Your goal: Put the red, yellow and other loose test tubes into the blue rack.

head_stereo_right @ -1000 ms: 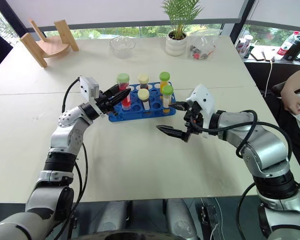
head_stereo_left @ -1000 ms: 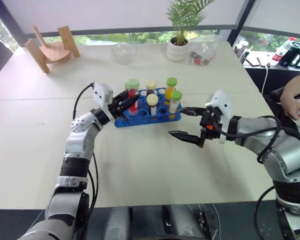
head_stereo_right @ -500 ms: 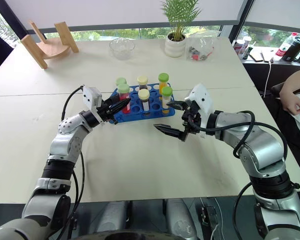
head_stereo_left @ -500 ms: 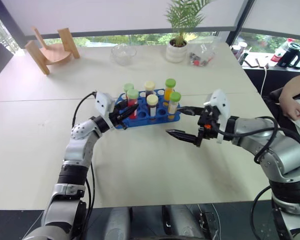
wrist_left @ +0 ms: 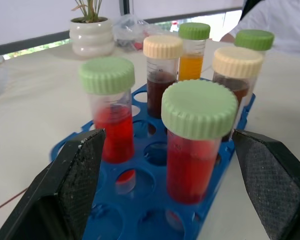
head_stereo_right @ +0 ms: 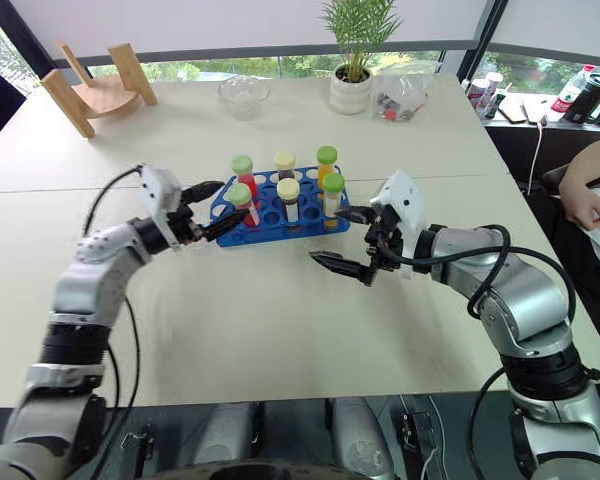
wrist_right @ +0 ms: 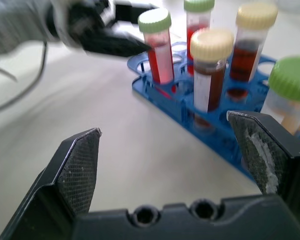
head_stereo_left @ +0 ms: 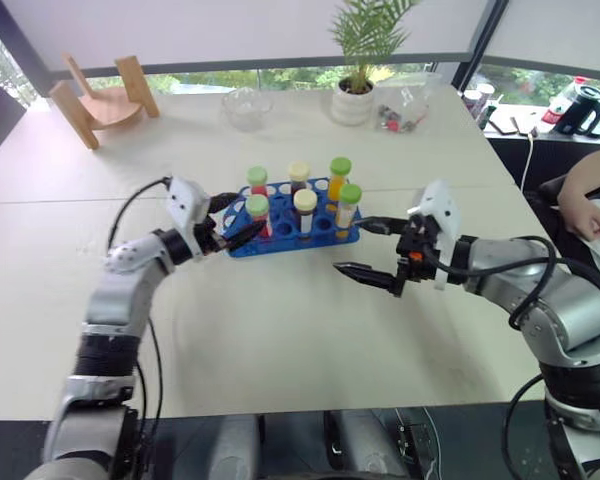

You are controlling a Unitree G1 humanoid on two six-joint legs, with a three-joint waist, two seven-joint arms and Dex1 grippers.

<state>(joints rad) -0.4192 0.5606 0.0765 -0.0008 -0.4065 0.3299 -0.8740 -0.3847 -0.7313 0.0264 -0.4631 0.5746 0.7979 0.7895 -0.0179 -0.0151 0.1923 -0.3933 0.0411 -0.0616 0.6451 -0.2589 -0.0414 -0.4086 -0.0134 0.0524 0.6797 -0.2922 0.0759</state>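
Now the bright blue plastic rack holds the capped clear tubes upright, red one nearest. Left gripper jaws apart, just beside; right gripper apart too. Back straight out, avoiding caps.

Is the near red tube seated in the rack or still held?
Seated and upright in the blue rack. The red tube stands free between the open left gripper's fingers, which do not touch it.

Bright blue plastic test-tube rack, mid-table, holding six capped clear tubes upright; left gripper just left of it; right gripper front-right.
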